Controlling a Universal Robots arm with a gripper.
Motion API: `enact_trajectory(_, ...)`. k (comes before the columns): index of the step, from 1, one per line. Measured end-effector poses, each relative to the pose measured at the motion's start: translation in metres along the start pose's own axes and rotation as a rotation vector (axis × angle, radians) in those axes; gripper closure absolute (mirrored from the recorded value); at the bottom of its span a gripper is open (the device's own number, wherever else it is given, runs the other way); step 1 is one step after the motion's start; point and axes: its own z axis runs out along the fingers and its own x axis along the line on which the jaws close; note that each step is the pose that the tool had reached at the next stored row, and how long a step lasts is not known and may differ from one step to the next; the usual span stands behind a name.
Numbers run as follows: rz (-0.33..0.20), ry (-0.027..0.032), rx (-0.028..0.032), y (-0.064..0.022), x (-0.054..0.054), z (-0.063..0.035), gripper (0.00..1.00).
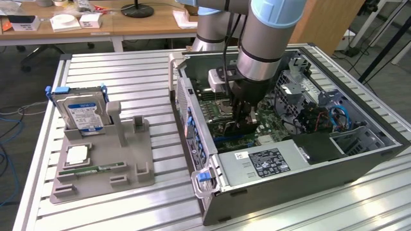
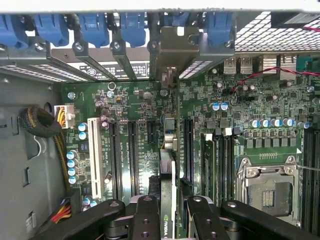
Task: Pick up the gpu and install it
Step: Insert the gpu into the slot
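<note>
The gpu stands edge-on between my fingers, and my gripper is opening. Its silver end bracket reaches the rear slot openings under the blue latches. The card is upright over the green motherboard, in line with the black expansion slots. In the exterior view my gripper is deep inside the open computer case, with the gpu low against the board. Whether the card's edge is in a slot is hidden.
A grey fixture on the exterior view's left holds a silver hard drive with a blue label, a memory stick and a square chip. Inside the case are the power supply, drive cage and CPU socket.
</note>
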Motion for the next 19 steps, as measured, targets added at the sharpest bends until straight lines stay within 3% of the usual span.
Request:
enact_trajectory(8,-0.001,0.0001,0.0009,0.0012,0.0002,0.0003,0.74)
enact_trajectory(12,-0.003,0.0005,0.0145,0.0017,0.0005,0.0032,0.74)
enact_trajectory(19,-0.004,-0.0008,0.0190,0.0034,0.0005,0.0049,0.74)
